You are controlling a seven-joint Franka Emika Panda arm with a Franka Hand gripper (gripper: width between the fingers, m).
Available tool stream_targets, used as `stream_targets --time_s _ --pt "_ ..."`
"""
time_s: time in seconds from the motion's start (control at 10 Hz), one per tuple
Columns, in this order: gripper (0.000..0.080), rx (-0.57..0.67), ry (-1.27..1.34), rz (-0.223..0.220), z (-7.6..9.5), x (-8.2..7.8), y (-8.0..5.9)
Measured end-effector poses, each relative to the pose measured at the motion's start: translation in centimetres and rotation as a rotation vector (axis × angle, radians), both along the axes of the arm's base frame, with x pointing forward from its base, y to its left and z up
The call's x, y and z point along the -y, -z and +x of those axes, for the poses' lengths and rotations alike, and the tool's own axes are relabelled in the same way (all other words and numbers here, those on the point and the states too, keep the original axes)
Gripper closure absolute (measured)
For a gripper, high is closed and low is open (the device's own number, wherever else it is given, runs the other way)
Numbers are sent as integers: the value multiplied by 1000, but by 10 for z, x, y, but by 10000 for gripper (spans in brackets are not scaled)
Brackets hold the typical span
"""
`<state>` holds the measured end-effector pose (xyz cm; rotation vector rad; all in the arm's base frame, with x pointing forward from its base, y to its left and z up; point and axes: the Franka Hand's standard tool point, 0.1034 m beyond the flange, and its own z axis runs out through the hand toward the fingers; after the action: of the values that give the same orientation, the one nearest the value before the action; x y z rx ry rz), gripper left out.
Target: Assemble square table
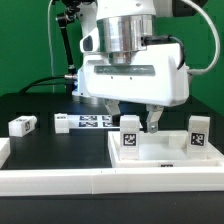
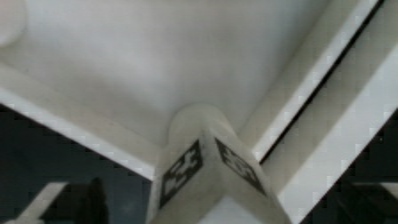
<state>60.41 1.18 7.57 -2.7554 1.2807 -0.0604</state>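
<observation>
The white square tabletop [image 1: 160,153] lies flat at the exterior view's right, rimmed side up. Two white tagged legs stand upright on it, one [image 1: 130,136] at its left corner and one [image 1: 198,134] at its right. My gripper [image 1: 133,124] hangs straight over the left leg and is open, a finger on each side with a gap to the leg. In the wrist view that leg [image 2: 201,160] rises between the fingers [image 2: 50,203] of my gripper [image 2: 205,208], with the tabletop's surface [image 2: 143,60] behind it. Two more legs lie loose on the black table, one [image 1: 22,125] far left and one [image 1: 61,122] to its right.
The marker board [image 1: 92,122] lies flat to the right of the loose legs. A long white border wall [image 1: 60,181] runs along the front and turns up at the far left. A black stand and cables are at the back.
</observation>
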Motion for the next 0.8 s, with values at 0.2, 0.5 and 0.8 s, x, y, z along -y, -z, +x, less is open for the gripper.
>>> stream_targets --time_s 0.2,0.5,0.8 --pt "151 15 -207 -17 0 1 1" --pt "151 31 -429 -36 0 2 1" --pt "151 33 -693 -85 0 4 0"
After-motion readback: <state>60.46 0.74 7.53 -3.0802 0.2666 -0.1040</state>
